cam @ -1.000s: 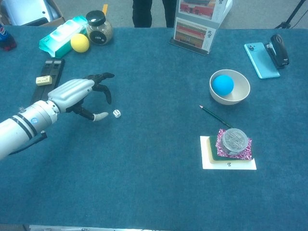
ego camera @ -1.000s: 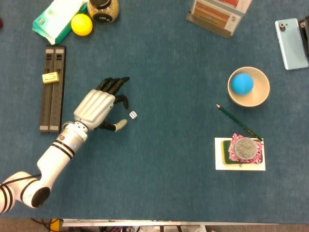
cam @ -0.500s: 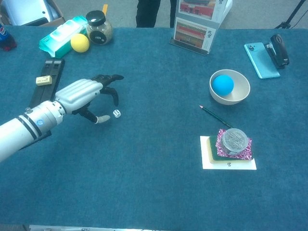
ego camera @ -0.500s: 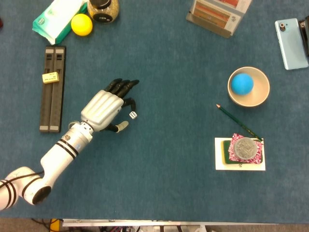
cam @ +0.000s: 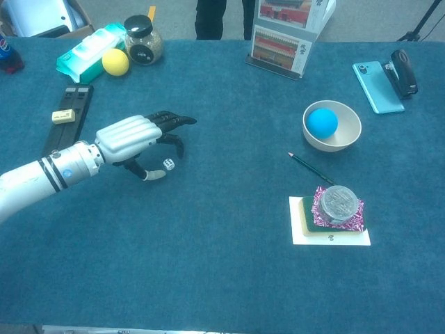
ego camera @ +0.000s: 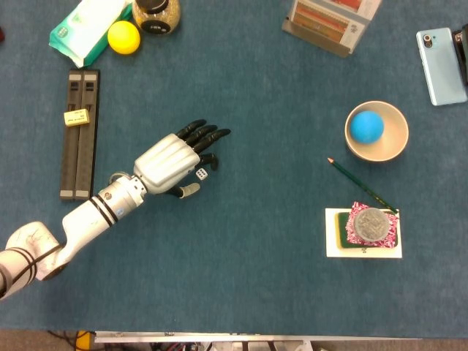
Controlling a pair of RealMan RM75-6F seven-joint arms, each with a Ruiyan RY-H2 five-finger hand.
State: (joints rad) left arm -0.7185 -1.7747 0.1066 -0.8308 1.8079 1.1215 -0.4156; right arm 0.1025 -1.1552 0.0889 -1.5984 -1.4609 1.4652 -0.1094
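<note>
My left hand (ego camera: 172,159) (cam: 138,136) hovers over the blue table cloth left of centre, palm down, fingers spread and reaching right. A small white die (ego camera: 200,173) (cam: 167,163) lies on the cloth between the thumb and the fingers, just under the fingertips; no finger plainly closes on it. My right hand shows in neither view.
A black bar (ego camera: 79,131) with a yellow eraser (ego camera: 76,117) lies at the left. A yellow ball (ego camera: 123,36), wipes pack (ego camera: 82,23) and jar (ego camera: 156,14) sit at the back left. On the right are a bowl (ego camera: 391,142) with a blue ball (ego camera: 365,126), a pencil (ego camera: 361,185), a phone (ego camera: 440,55) and a card (ego camera: 363,250) with a sponge, a pink patterned item (ego camera: 371,223) and a clear round tub stacked on it.
My left hand has slid to the right, from beside the die to over it, so the die now lies between thumb and fingers. The die itself has not moved.
</note>
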